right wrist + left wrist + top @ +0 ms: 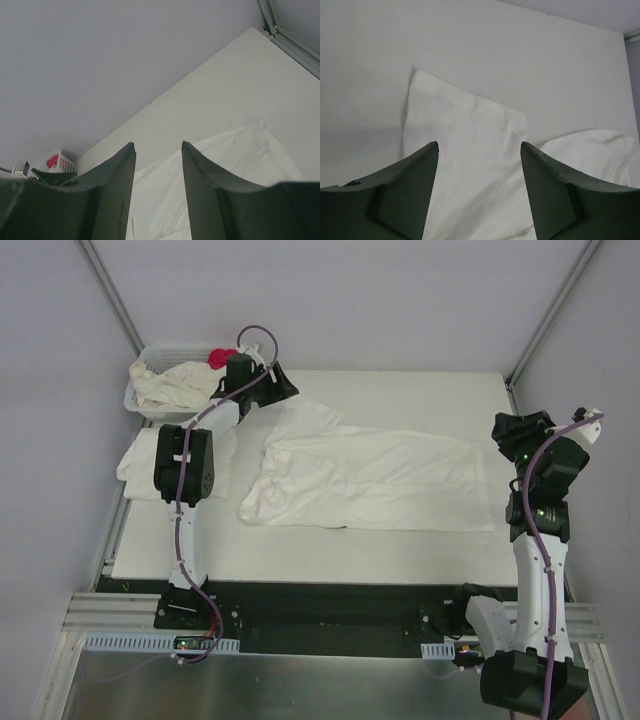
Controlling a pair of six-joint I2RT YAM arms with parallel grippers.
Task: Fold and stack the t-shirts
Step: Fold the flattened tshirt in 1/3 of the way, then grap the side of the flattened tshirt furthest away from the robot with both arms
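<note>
t-shirt (370, 480) flat, L hand (479, 145) wide, empty

Top cam sits high behind me, looking steeply down on the whole spread t-shirt (370, 480). L wrist cam hangs close over that shirt's sleeve end, facing down past my left gripper (479, 145). R wrist cam is off the shirt's opposite end, farther back, looking low across it toward the basket (67, 165), past my right gripper (158, 143). All 3 views share the shirt.

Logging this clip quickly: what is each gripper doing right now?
Left gripper: open, empty, above the t-shirt.
Right gripper: open, empty.
</note>
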